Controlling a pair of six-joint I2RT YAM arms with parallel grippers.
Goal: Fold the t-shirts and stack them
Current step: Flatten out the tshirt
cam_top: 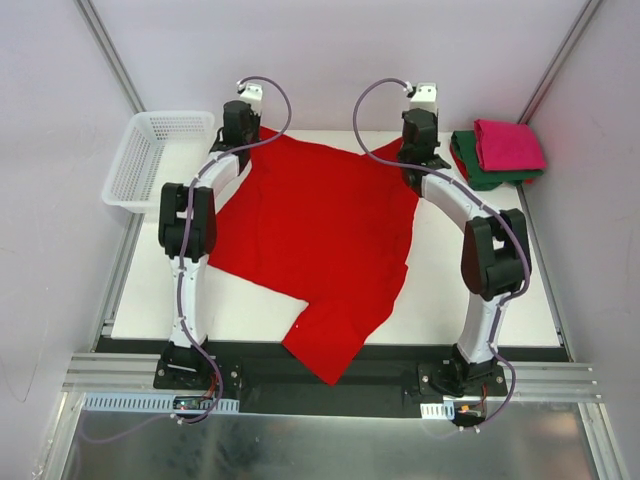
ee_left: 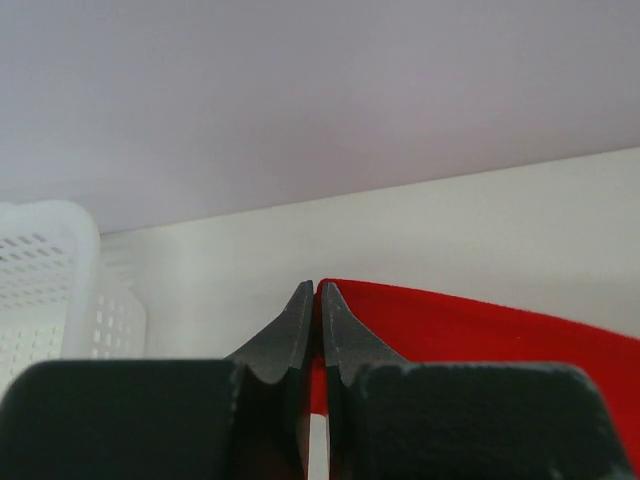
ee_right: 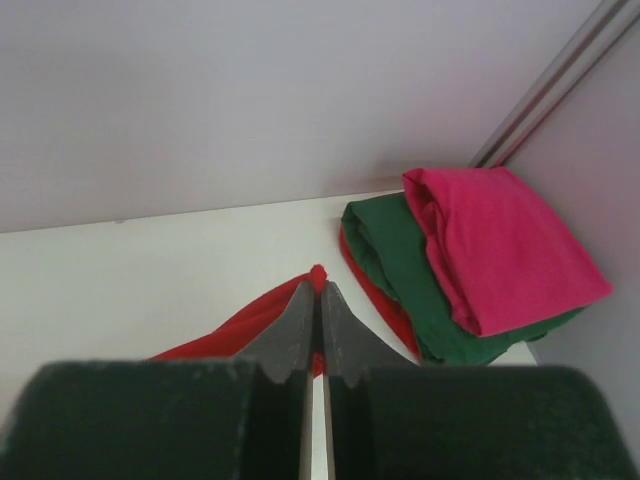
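A bright red t-shirt (cam_top: pixel 325 235) lies spread over the middle of the table, its near end hanging over the front edge. My left gripper (cam_top: pixel 243 128) is shut on its far left corner (ee_left: pixel 420 315). My right gripper (cam_top: pixel 415 140) is shut on its far right corner (ee_right: pixel 250 320). A folded magenta-pink t-shirt (cam_top: pixel 508 143) lies on a folded dark green one (cam_top: pixel 478 168) at the far right corner, with a red edge under them. The stack also shows in the right wrist view: pink (ee_right: pixel 500 245), green (ee_right: pixel 400 255).
A white plastic mesh basket (cam_top: pixel 150 155) stands on the table's far left corner, also in the left wrist view (ee_left: pixel 50 290). The back wall is close behind both grippers. Metal frame posts run up at the far corners.
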